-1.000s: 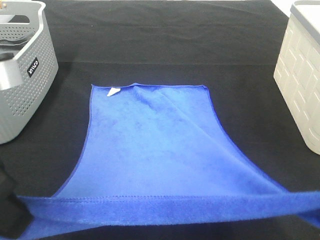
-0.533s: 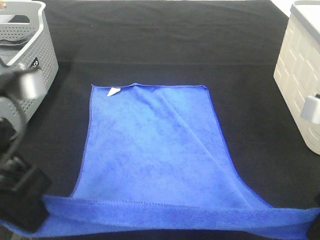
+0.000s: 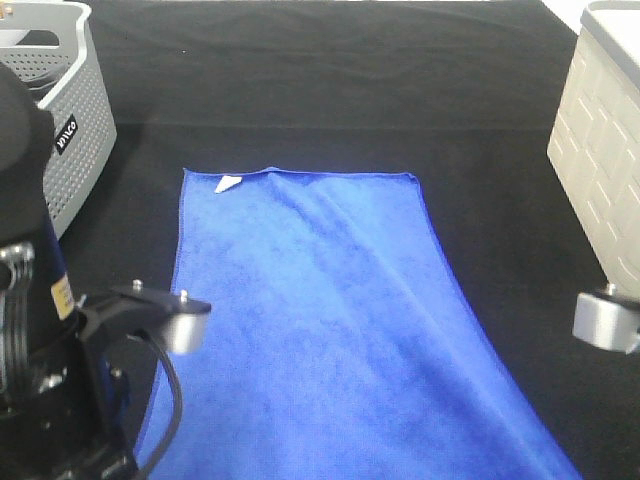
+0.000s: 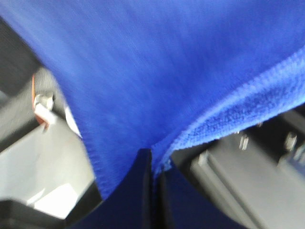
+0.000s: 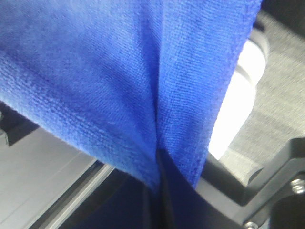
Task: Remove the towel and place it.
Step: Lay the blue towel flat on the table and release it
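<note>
The blue towel [image 3: 310, 320] stretches from its far edge, which rests on the black table cloth [image 3: 330, 90], up toward the camera and out of the bottom of the exterior view. A small white tag [image 3: 229, 183] shows at its far left corner. In the left wrist view my left gripper [image 4: 153, 160] is shut on a fold of the towel [image 4: 167, 71]. My right gripper [image 5: 159, 162] pinches the towel [image 5: 119, 71] the same way. The left arm [image 3: 40, 330] fills the lower left of the exterior view and part of the right arm [image 3: 606, 320] shows at the right edge. Both fingertips are below that frame.
A grey perforated basket [image 3: 75, 130] stands at the far left of the table. A cream-coloured basket [image 3: 605, 150] stands at the right edge. Black cloth covers the table around the towel.
The held near edge of the towel has gone down and left the bottom of the frame. Both arms have come down into view at the sides.
</note>
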